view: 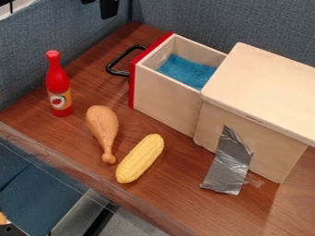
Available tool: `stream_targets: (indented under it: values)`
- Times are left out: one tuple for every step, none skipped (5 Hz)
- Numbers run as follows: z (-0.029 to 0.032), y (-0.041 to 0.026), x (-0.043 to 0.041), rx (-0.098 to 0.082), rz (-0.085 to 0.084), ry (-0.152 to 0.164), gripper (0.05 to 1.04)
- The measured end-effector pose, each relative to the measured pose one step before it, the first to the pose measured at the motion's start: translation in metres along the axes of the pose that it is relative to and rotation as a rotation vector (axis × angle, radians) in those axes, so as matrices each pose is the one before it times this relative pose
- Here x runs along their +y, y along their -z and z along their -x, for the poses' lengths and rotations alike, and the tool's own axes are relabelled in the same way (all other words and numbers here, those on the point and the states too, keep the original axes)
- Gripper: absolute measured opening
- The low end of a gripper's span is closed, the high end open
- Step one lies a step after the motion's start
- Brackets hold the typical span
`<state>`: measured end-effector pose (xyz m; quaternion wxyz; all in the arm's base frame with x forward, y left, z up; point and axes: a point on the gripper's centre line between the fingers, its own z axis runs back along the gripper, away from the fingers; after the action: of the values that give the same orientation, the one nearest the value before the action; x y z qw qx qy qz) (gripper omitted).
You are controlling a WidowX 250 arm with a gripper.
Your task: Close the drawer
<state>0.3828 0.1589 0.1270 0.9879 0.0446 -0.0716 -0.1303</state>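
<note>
Running down the side of the wooden cabinet (pixel 271 94), a strip of silver tape (pixel 230 166) meets the worktop (pixel 178 170) in the near part of the view. It probably helps keep the cabinet in place when the drawer is pushed. Beside it lies the yellow corn (pixel 140 158), and just past that the brown drumstick (pixel 103 129), its thin end towards the corn. Both are on the drawer's near side, apart from it, and look to be out of its line of travel. The red bottle (pixel 58 85) stands upright over to the left of the view, well apart from the drawer.

Farther back, the drawer (pixel 163 99) is pulled well out of the cabinet. Its open top shows, with a blue cloth (pixel 188 70) lying inside, below the rim. The red front (pixel 149 50) stands well away from the cabinet, and the black handle (pixel 118 58) sticks out from it.

So the task's main work remains: the drawer is lined up with its opening but has to slide in until the red front comes up to the cabinet. A straight push on that front should do it; a skewed one could jam the drawer.

Farthest off, the dark shapes cut by the top edge are probably the gripper (pixel 100 6), away from the handle; I cannot tell whether it is released or clenched.
</note>
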Motion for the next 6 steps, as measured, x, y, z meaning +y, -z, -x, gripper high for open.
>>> stream_targets:
  values:
    - [-0.00059, 0.01198, 0.00522, 0.0107, -0.0224, -0.0305, 1.001]
    - [0.00242, 0.01111, 0.00547, 0.0156, -0.0456, -0.0812, 1.001]
    - [-0.00018, 0.00523, -0.00006, -0.0014, -0.025, -0.0057, 1.001]
    - [-0.00032, 0.00692, -0.00179, 0.0044, -0.0033, 0.0085, 1.001]
    - [0.00323, 0.00775, -0.00166, 0.0128, -0.0133, 0.0141, 1.001]
    - [0.00115, 0.01462, -0.00613, 0.0183, -0.0038, 0.0265, 1.001]
